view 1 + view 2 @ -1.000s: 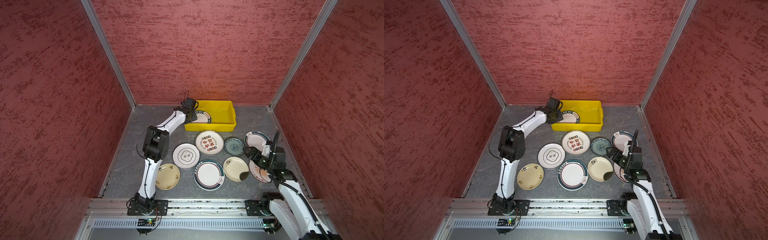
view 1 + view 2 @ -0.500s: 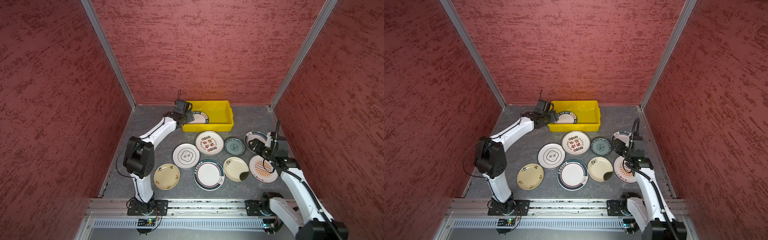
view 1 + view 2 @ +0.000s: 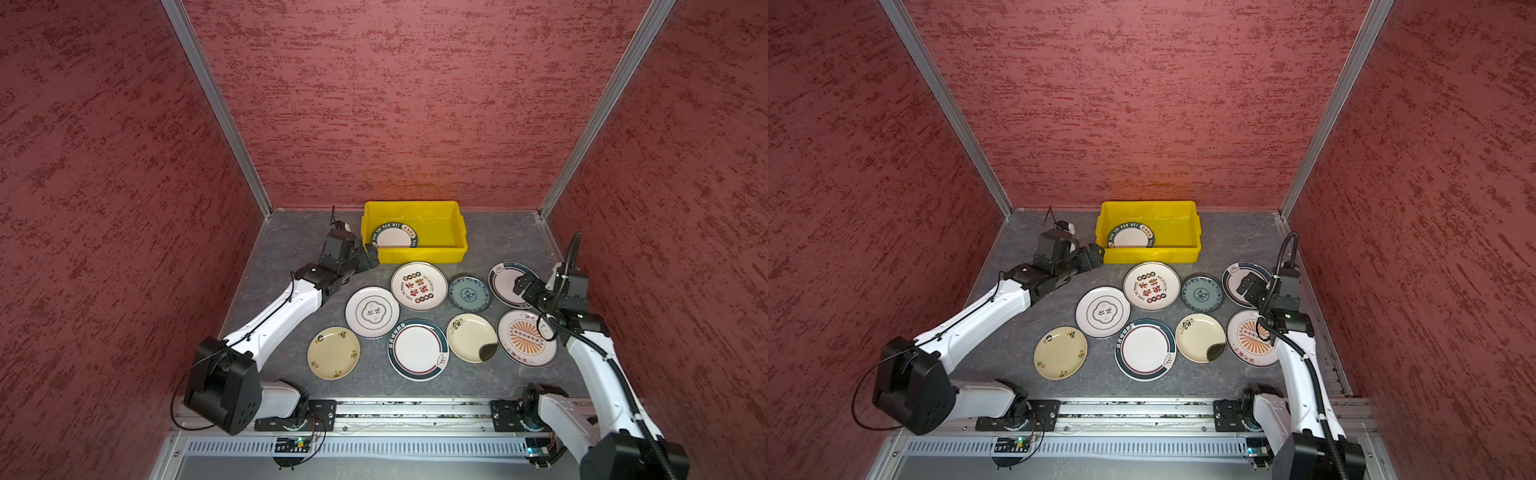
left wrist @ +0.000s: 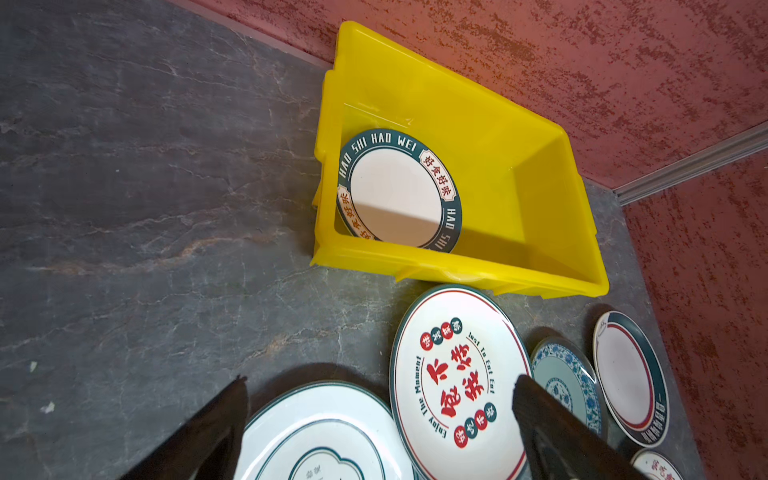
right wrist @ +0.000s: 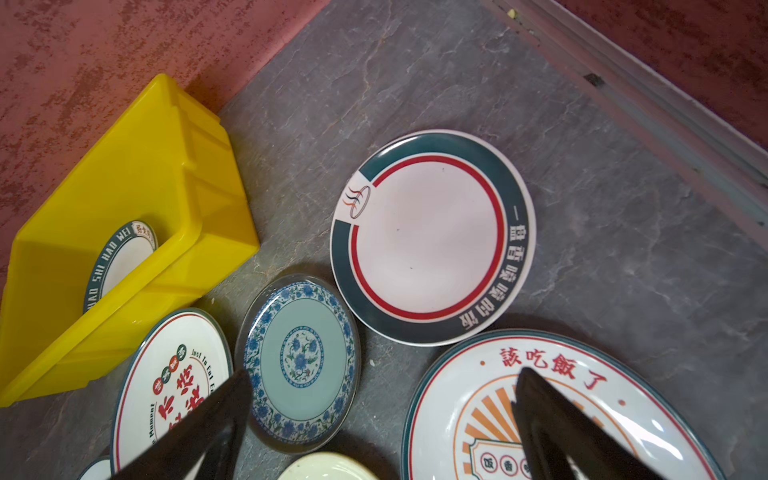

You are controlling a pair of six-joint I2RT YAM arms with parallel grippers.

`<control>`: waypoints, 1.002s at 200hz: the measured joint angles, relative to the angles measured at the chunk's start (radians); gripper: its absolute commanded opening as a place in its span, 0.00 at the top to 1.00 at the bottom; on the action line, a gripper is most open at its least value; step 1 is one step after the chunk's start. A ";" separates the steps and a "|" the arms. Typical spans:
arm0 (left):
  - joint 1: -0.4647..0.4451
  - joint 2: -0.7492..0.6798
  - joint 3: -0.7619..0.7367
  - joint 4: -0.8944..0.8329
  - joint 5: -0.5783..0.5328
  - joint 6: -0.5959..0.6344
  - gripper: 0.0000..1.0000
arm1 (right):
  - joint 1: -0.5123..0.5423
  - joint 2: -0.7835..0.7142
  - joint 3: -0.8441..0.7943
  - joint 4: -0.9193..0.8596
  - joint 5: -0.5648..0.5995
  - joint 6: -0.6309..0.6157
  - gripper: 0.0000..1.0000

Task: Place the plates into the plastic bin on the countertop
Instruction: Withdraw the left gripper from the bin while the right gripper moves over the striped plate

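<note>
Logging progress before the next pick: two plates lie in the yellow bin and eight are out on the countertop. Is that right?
Not quite. The plastic bin holds only one plate, the teal-rimmed one lettered HAO SHI HAO WEI. The left wrist view shows it plainly, and both top views agree. Eight out on the countertop is right.

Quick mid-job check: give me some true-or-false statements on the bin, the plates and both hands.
1. One plate is inside the yellow bin. True.
2. The left hand grips a plate. False: it is open and empty, outside the bin.
3. Eight plates lie on the countertop. True.
4. The blue patterned plate is in the bin. False: it lies on the countertop.
5. The right hand is open. True.
</note>
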 measured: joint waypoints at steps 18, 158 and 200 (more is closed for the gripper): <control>0.004 -0.071 -0.060 0.017 0.019 0.001 0.01 | -0.023 0.029 0.001 -0.003 0.019 -0.003 0.01; 0.006 -0.206 -0.381 0.225 0.162 0.032 0.01 | -0.191 0.164 0.019 0.061 -0.150 -0.030 0.01; 0.010 -0.243 -0.444 0.280 0.179 0.045 0.01 | -0.191 0.144 0.016 0.066 -0.121 -0.039 0.01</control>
